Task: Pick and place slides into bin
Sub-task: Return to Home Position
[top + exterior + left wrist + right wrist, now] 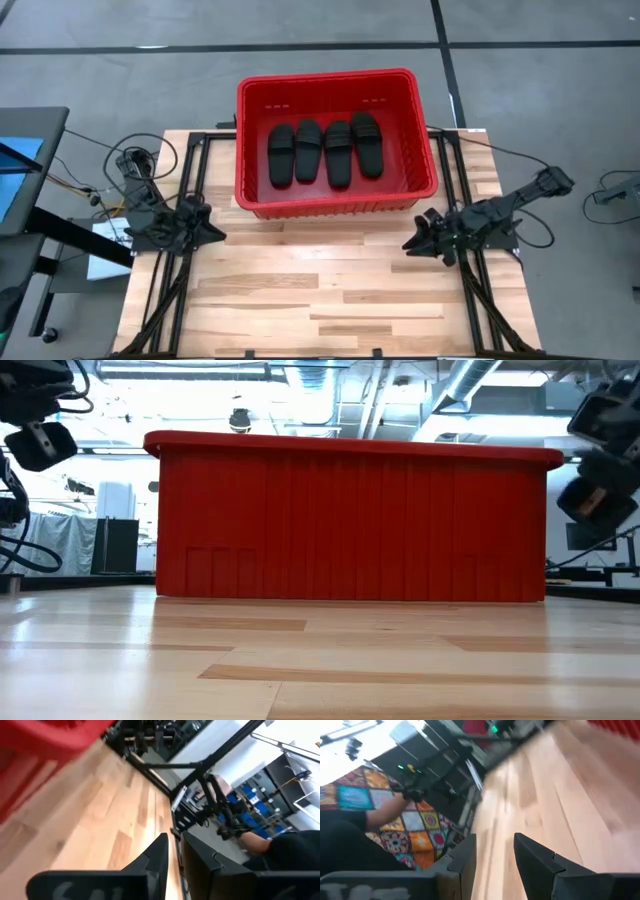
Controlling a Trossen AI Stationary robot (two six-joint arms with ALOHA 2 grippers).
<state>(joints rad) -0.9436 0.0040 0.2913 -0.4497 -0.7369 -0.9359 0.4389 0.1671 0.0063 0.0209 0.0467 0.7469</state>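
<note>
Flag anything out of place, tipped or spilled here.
Nothing spilled or tipped: four slides lie side by side in the upright bin. The bin seems to overhang the table at its far edge. Left gripper and right gripper wait empty, either side.

The bin (pixel 243 150), upper centre, is red moulded plastic, ribbed and faintly glossy. The slides (pixel 308 152) look matt black, with ribbed straps. The table (pixel 330 290) is smooth, satin-finished wood planking.

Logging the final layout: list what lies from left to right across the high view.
left gripper → first slide → second slide → third slide → fourth slide, all four lying inside the bin → right gripper
</note>
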